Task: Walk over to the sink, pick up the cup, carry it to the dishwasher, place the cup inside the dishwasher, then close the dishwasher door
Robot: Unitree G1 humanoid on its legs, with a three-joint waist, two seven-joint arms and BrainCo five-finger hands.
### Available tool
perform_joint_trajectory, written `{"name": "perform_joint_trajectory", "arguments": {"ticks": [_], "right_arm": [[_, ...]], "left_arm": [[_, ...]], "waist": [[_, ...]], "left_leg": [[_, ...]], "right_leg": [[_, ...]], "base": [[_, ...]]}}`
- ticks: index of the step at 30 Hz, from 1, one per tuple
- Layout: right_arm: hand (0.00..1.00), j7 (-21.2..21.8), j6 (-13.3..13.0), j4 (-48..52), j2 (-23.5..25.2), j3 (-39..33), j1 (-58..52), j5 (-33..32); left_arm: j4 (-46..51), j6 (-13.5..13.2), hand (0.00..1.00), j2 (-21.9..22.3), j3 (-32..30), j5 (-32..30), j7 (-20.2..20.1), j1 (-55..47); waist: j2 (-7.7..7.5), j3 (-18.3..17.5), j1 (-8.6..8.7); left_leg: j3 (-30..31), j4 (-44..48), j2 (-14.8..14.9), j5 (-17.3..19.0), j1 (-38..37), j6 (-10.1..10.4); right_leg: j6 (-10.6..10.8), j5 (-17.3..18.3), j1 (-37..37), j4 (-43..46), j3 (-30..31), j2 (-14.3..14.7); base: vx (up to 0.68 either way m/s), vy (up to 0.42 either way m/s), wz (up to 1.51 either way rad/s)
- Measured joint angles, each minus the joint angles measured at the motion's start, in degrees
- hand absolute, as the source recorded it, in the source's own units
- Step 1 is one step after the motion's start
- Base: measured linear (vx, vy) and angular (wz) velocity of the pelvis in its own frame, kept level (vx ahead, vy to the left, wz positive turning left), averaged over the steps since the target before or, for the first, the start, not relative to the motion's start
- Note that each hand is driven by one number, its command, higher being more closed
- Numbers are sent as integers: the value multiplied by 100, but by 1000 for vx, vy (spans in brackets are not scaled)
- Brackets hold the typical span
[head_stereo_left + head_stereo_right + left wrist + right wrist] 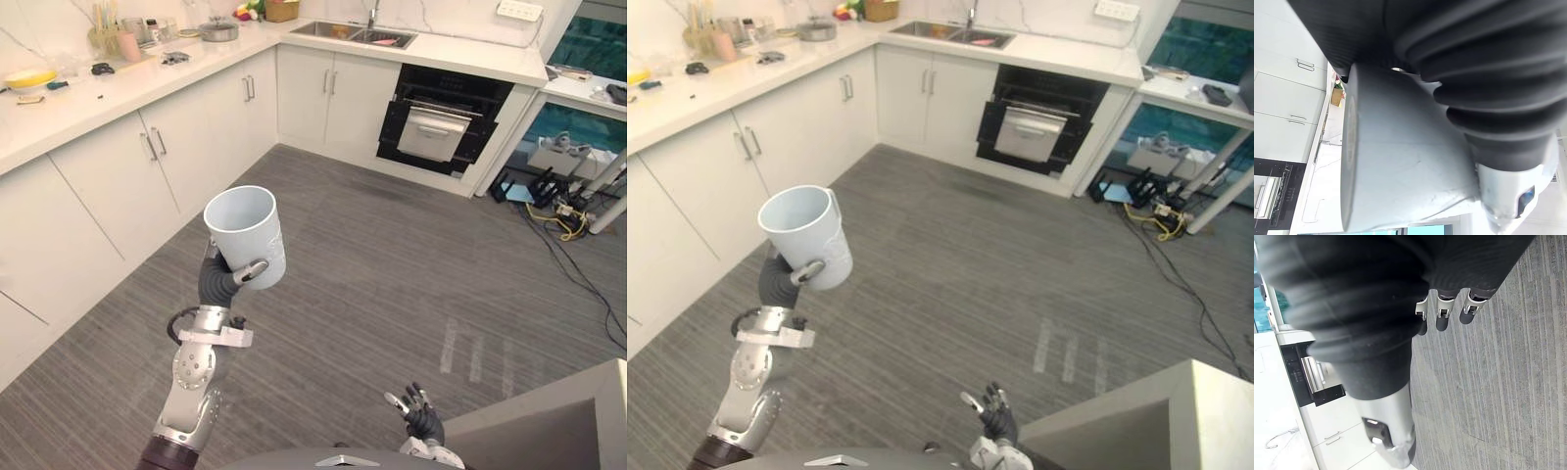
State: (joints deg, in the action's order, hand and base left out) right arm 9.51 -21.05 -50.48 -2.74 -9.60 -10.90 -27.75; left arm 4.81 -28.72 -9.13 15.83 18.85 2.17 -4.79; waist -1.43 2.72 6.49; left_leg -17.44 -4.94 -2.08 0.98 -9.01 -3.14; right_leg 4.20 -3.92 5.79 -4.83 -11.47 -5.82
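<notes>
The cup (pixel 245 233), a pale straight-sided beaker with its open mouth tipped upward, sits in the left hand (pixel 220 282), whose fingers and thumb are curled round its lower wall, and one silvery-tipped finger (pixel 253 271) lies across the side facing the head camera. In the left wrist view the cup's wall (pixel 1400 161) presses right against the hand's dark ribbed cover. Hand and cup are held up in the air over the grey striped floor (pixel 392 264), well apart from the dishwasher (pixel 436 122), out in front of it and off toward its left side. The dishwasher is a black unit built in under the white counter (pixel 470 57), and its door is tilted open with a silvery inner face showing. The sink (pixel 355 34) is set in the counter just beside the dishwasher, on its left side, with white cabinet doors (pixel 323 93) below it. The right hand (pixel 421 416) hangs low over the floor, also well in front of the dishwasher, with its fingers (pixel 1444 318) loosely straight and slightly apart, holding nothing
</notes>
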Motion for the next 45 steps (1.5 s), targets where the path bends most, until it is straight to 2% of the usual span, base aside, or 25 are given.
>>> {"name": "perform_joint_trajectory", "arguments": {"ticks": [9,13,15,17,18,19,20,21,22,24,26,27,28,29,30,31,32,33,36,38,39,41,42,44,45], "right_arm": [[0,52,1,12,-6,-63,-65,-5],[0,252,4,199,15,-235,-203,-103],[0,300,1,374,21,-235,-240,-165],[0,379,28,701,28,-201,-419,-222],[0,392,41,813,29,-150,-456,-224],[0,407,83,1061,27,10,-501,-224],[0,429,134,1296,10,76,-528,-222],[0,432,140,1379,5,104,-520,-224],[0,437,134,1355,3,99,-416,-224],[0,441,125,1338,-17,-20,-269,-225],[0,445,96,1300,-82,-74,-168,-234],[0,459,88,1271,-131,-76,-199,-236],[0,477,75,1140,-140,-89,-184,-235],[0,477,76,1066,-153,-86,-178,-236],[0,500,72,1029,-130,28,-194,-218],[0,531,67,1014,-94,194,-193,-217],[0,525,71,993,-97,267,-192,-216],[0,474,97,888,-93,259,-147,-219],[0,467,64,899,-73,123,-267,-273],[0,495,-32,900,21,-21,-327,-473],[0,501,-49,901,37,-6,-309,-483],[0,491,-71,910,174,28,-431,-458],[0,489,-78,915,186,46,-446,-459],[0,406,-125,1178,243,59,-486,-459],[0,386,-128,1289,253,65,-509,-460]], "left_arm": [[0,-2,100,67,-297,142,-138,-8],[0,-4,100,141,-653,502,-298,-204],[1,-4,100,198,-770,650,-387,-345],[72,-5,100,384,-848,735,-433,-662],[175,-7,100,442,-864,762,-433,-803],[404,-29,100,496,-903,810,-439,-1067],[545,-61,100,590,-908,810,-440,-1209],[614,-82,100,638,-912,811,-441,-1269],[628,-131,100,685,-916,810,-482,-1295],[607,-130,100,697,-975,807,-550,-1218],[576,-126,100,756,-1161,801,-616,-1199],[583,-126,100,800,-1204,794,-614,-1202],[574,-114,100,865,-1314,784,-603,-1220],[541,-110,100,931,-1366,778,-580,-1203],[536,-104,100,1038,-1473,782,-482,-1163],[613,-146,100,1041,-1553,785,-475,-1197],[608,-152,100,1027,-1590,797,-491,-1204],[574,-87,100,944,-1645,814,-493,-1210],[586,58,100,753,-1636,837,-649,-1112],[615,171,100,735,-1645,861,-824,-970],[651,213,100,730,-1642,860,-847,-970],[849,278,100,638,-1416,787,-873,-962],[872,278,100,617,-1339,785,-872,-944],[868,313,100,588,-1053,779,-895,-772],[863,325,100,587,-973,777,-900,-719]], "waist": [[17,-8,40],[16,-8,8],[18,18,-12],[128,125,-46],[90,137,-97],[192,221,-235],[197,270,-328],[173,266,-352],[255,298,-387],[259,399,-403],[283,537,-371],[290,560,-370],[319,590,-402],[339,578,-415],[508,745,-459],[525,714,-567],[497,722,-621],[345,698,-664],[15,527,-632],[-100,481,-666],[-114,474,-660],[-96,435,-482],[-91,438,-458],[-64,446,-323],[-54,448,-281]], "left_leg": [[76,5,-33,42,148,55],[505,39,-76,39,109,-34],[534,249,-33,280,197,92],[629,1610,222,1123,633,251],[587,2019,342,1344,695,346],[442,3258,650,1496,1024,459],[440,4766,1000,1344,1682,663],[457,5369,1138,1154,2017,757],[501,5822,1223,1304,2350,803],[494,5256,1132,1603,2499,791],[562,4087,879,1446,2514,814],[845,3088,674,989,2515,851],[989,2588,586,104,2411,1068],[969,2678,490,281,2313,961],[1043,3290,636,841,2396,1287],[1103,3726,654,1115,2473,934],[1027,3870,646,1263,2460,668],[784,3965,553,1487,2322,188],[534,3941,182,1726,2048,-142],[285,3554,-20,1904,1464,-224],[286,3378,-80,1946,1285,-177],[319,2621,-142,1869,591,-273],[325,2396,-143,1818,403,-240],[387,1754,-113,1654,-205,-136],[447,1667,-94,1656,-290,-114]], "right_leg": [[-22,-23,-186,9,155,29],[-31,-13,-140,28,168,56],[-45,231,-200,267,219,61],[-155,886,-324,1152,515,219],[-197,1037,-340,1355,556,240],[-223,1336,-381,1725,645,329],[-291,1527,-390,1969,654,427],[-335,1569,-351,2007,654,449],[-358,1644,-285,2040,670,435],[-270,1731,-122,2027,731,292],[-95,1851,43,2007,779,19],[45,1938,183,1923,803,-171],[88,1989,404,1646,957,-266],[81,2000,612,1390,1043,-219],[105,2017,817,1590,1104,43],[21,1955,860,1877,1228,260],[-98,2048,910,1985,1189,257],[25,2178,893,2234,1268,73],[380,2380,572,3197,1258,-376],[1097,1896,41,4608,1186,-734],[1167,1704,-136,5030,1173,-795],[856,1844,-939,6263,979,-598],[741,1904,-1108,6309,844,-538],[190,2236,-1877,5982,50,-426],[84,2285,-2057,5804,-104,-417]], "base": [[-10,-4,-3],[0,0,0],[3,-17,7],[43,-78,27],[68,-43,-2],[70,-52,-23],[81,-34,-21],[146,-29,-7],[157,41,-2],[212,120,-6],[286,237,-8],[295,274,-11],[326,276,-12],[361,184,-23],[379,85,-35],[376,44,-43],[426,107,-60],[350,113,-44],[346,109,-23],[396,91,-45],[367,98,-35],[397,68,-11],[376,34,-4],[403,0,12],[514,-56,47]]}}
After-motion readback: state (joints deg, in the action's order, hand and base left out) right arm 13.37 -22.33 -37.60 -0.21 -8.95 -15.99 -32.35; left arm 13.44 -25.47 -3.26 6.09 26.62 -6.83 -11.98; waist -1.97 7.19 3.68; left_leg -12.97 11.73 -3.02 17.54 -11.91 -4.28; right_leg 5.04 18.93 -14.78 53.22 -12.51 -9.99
